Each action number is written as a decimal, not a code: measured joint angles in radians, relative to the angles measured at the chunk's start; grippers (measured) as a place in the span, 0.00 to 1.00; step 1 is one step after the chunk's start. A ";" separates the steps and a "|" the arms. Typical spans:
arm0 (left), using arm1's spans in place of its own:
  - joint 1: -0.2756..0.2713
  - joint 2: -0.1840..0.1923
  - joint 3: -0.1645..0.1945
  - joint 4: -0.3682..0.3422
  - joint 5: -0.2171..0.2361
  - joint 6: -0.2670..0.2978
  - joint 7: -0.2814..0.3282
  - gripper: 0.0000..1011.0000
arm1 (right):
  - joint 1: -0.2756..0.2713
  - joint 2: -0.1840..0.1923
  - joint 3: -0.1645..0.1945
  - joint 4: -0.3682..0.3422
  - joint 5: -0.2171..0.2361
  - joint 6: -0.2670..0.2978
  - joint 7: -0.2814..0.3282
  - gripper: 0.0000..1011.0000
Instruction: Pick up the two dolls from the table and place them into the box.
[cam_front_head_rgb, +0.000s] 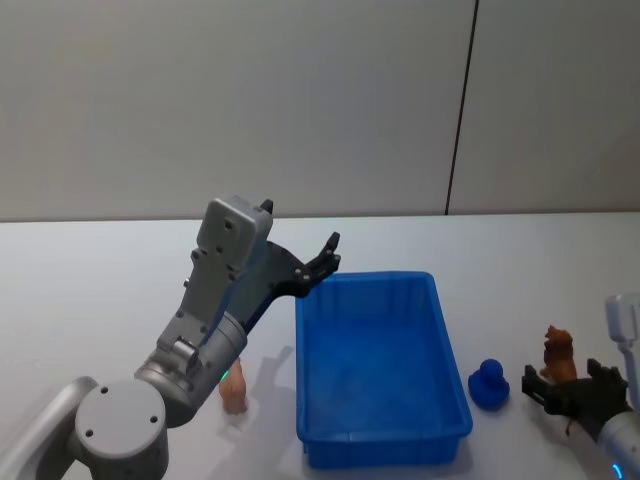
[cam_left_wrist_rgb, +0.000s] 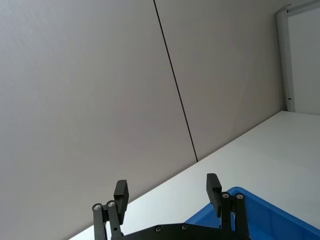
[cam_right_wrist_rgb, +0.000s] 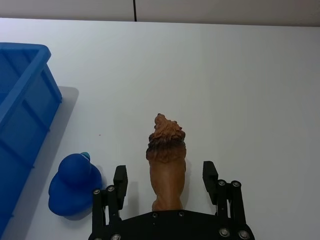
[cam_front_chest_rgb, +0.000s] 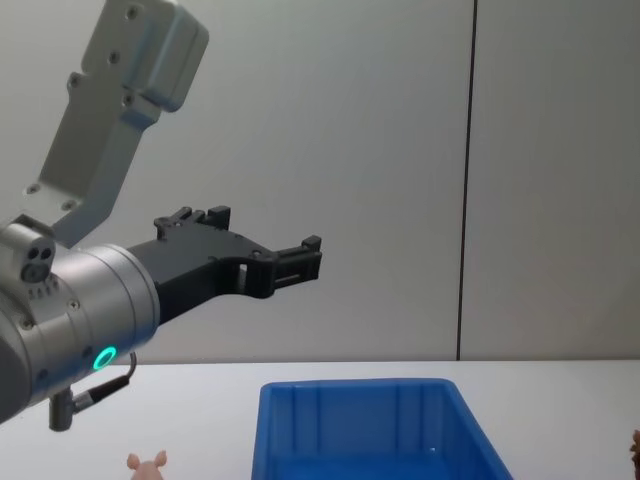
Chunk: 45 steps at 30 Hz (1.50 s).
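Note:
The brown doll (cam_front_head_rgb: 558, 355) stands upright on the table to the right of the blue box (cam_front_head_rgb: 385, 445). My right gripper (cam_front_head_rgb: 565, 386) is open, and in the right wrist view its fingers flank the brown doll (cam_right_wrist_rgb: 167, 160) without touching it. The pale pink doll (cam_front_head_rgb: 234, 393) stands on the table to the left of the box, partly behind my left arm, and its ears show in the chest view (cam_front_chest_rgb: 148, 465). My left gripper (cam_front_head_rgb: 325, 258) is open and empty, raised above the box's far left corner. Nothing lies inside the box (cam_front_chest_rgb: 350, 385).
A dark blue toy duck (cam_front_head_rgb: 489, 383) sits between the box and the brown doll, close to my right gripper's left finger (cam_right_wrist_rgb: 120, 180). White tabletop stretches behind the box to a grey wall.

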 joint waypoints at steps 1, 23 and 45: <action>0.000 0.000 0.000 0.000 0.000 0.000 0.000 0.99 | 0.001 -0.001 0.000 0.002 0.000 0.000 0.000 0.93; 0.000 0.000 0.000 0.000 0.000 0.000 0.000 0.99 | 0.017 -0.013 -0.001 0.027 -0.007 0.002 -0.005 0.36; 0.000 0.000 0.000 0.000 0.000 0.000 0.000 0.99 | 0.011 -0.007 -0.002 -0.044 -0.070 -0.132 0.048 0.36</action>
